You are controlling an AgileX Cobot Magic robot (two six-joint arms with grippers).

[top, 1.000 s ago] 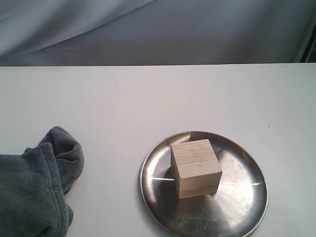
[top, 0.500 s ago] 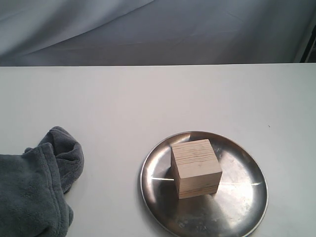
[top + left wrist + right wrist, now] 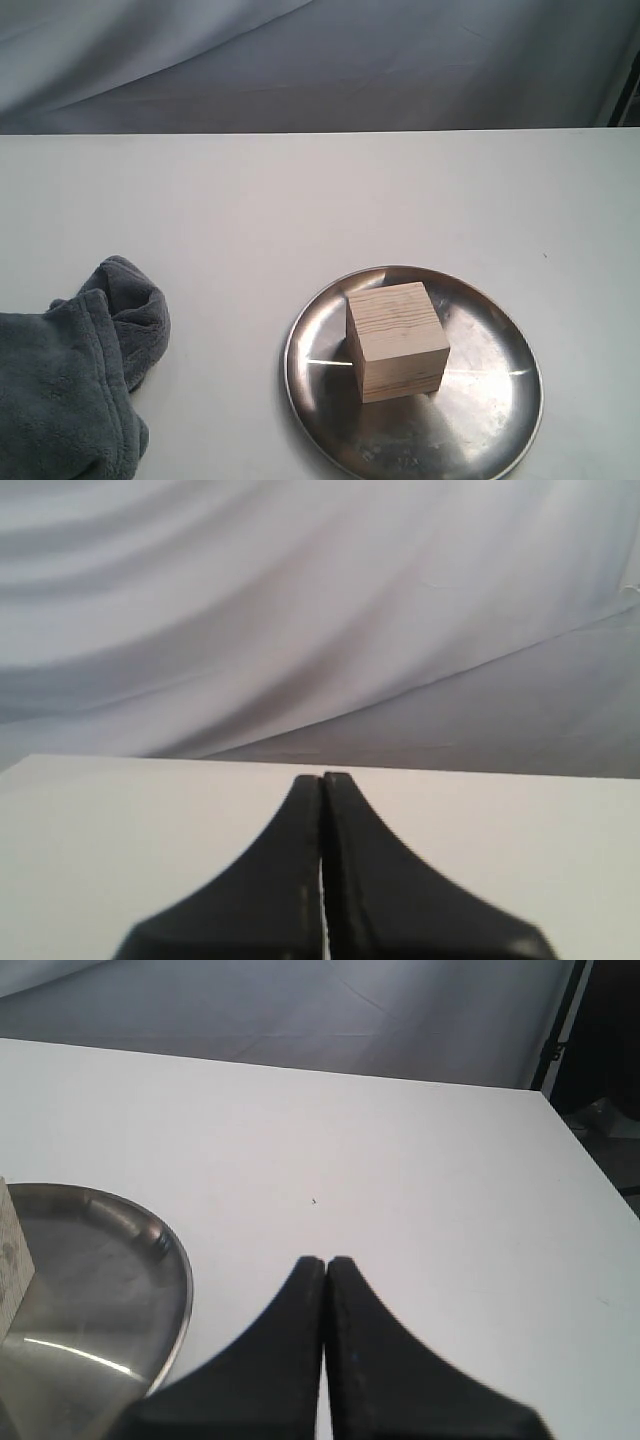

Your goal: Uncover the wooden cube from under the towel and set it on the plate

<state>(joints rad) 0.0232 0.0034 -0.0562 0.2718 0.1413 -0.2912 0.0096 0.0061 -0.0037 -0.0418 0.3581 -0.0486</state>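
The pale wooden cube (image 3: 397, 340) stands uncovered on the round silver plate (image 3: 490, 400), slightly left of the plate's middle. The dark grey towel (image 3: 70, 385) lies crumpled at the table's front left, apart from the plate. Neither gripper shows in the exterior view. My left gripper (image 3: 323, 780) is shut with nothing in it, above bare white table. My right gripper (image 3: 326, 1262) is shut and empty too, beside the plate (image 3: 110, 1290); a sliver of the cube (image 3: 12, 1260) shows at that view's edge.
A grey cloth backdrop (image 3: 320, 60) hangs behind the white table (image 3: 300, 200). In the right wrist view a table edge (image 3: 575, 1150) runs close by, with a dark frame (image 3: 560, 1030) beyond it.
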